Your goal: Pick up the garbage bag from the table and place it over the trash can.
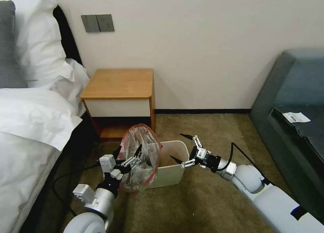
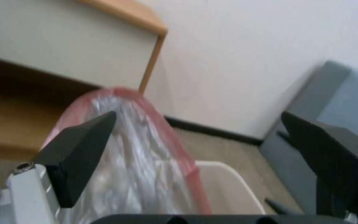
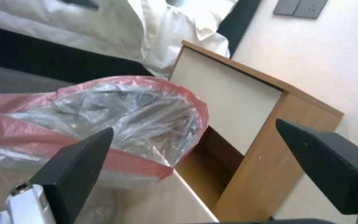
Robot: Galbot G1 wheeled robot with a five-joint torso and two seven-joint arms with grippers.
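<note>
Garbage bag (image 1: 140,157) drapes the trash can (image 1: 172,165) rim's bed-side edge. Left gripper (image 1: 130,157) spread beside the bag; right gripper (image 1: 180,148) spread above the can's opposite rim.

Bedroom, hotel-style. Standing there I noted a bed (image 1: 30,125) made up with white linen and pillows (image 1: 37,40), a wooden nightstand (image 1: 118,88) beside it, grey wall switches (image 1: 97,23), brown carpet (image 1: 209,132) and a grey-blue sofa (image 1: 293,91) opposite.
</note>
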